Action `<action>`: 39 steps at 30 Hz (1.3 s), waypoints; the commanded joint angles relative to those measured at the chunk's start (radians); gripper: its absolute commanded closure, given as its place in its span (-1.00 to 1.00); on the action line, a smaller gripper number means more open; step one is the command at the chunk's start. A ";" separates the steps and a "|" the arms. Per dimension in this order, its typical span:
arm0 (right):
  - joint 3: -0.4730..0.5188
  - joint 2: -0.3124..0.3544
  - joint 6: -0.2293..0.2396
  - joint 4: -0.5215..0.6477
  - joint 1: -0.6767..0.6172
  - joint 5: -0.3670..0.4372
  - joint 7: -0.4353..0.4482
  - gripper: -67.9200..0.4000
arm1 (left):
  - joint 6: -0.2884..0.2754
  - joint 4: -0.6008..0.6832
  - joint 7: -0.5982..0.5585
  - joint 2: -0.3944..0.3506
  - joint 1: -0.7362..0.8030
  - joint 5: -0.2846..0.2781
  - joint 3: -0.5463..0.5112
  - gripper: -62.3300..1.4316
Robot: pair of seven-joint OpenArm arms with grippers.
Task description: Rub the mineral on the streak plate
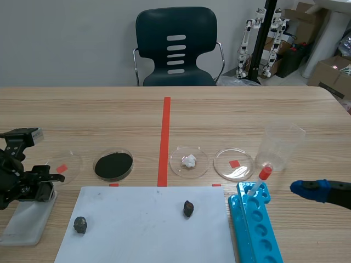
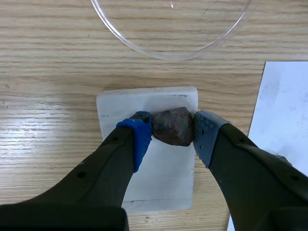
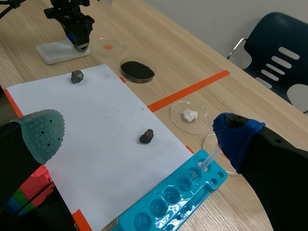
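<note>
In the left wrist view my left gripper [image 2: 173, 129] is shut on a brown-grey mineral [image 2: 172, 126], pinched between its blue pads. The mineral sits over the far part of the white streak plate [image 2: 147, 163]; I cannot tell whether it touches. In the scene view the left gripper [image 1: 48, 185] hangs over the far end of the streak plate [image 1: 24, 222] at the table's front left. My right gripper [image 3: 138, 135] stands open and holds nothing, and it is raised at the right [image 1: 310, 189], far from the plate.
White paper [image 1: 137, 241] carries two dark rocks [image 1: 80, 224] [image 1: 188, 208]. Behind it stand petri dishes: an empty one [image 1: 63, 164], black powder [image 1: 113, 165], white lump [image 1: 189, 161], another empty one [image 1: 233, 163]. At the right are a plastic cup [image 1: 282, 145] and a blue well tray [image 1: 258, 235] with a dropper [image 1: 261, 178].
</note>
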 commanded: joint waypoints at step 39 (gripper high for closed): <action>0.005 0.003 0.000 0.014 0.003 0.010 0.011 -0.92 | -0.026 0.287 -0.472 -0.097 0.181 -0.089 0.007 0.54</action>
